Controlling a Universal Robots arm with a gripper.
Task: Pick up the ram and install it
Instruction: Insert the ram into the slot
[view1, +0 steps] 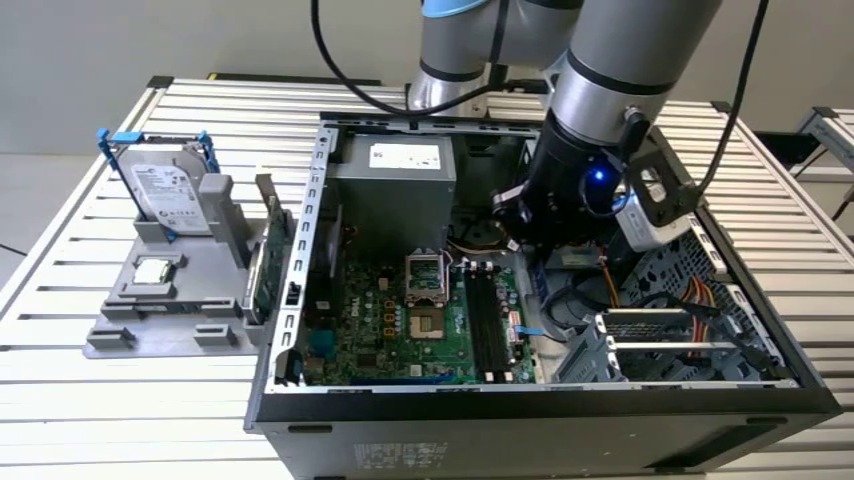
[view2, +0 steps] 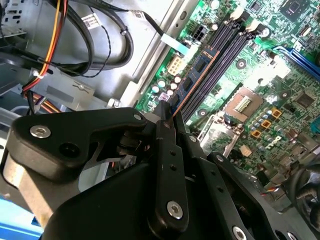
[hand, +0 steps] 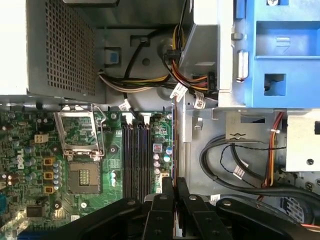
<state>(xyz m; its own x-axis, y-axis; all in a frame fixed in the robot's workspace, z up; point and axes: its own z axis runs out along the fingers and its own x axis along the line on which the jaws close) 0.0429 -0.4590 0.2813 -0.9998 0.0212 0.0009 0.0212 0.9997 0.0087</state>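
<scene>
1. Your gripper (view2: 167, 107) sits closest to the lens, jaws pinching the ram (view2: 192, 82) edge-on.
2. You hold it off to the side of the black memory slots (hand: 136, 155) (beside the processor socket (hand: 80, 175)) inside the computer case (view1: 287, 300).

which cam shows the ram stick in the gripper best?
The second wrist view: the thin bluish ram stick runs edge-on from the closed gripper beside the black memory slots. The first wrist view shows a thin sliver. In the exterior view part of it shows below the gripper.
</scene>
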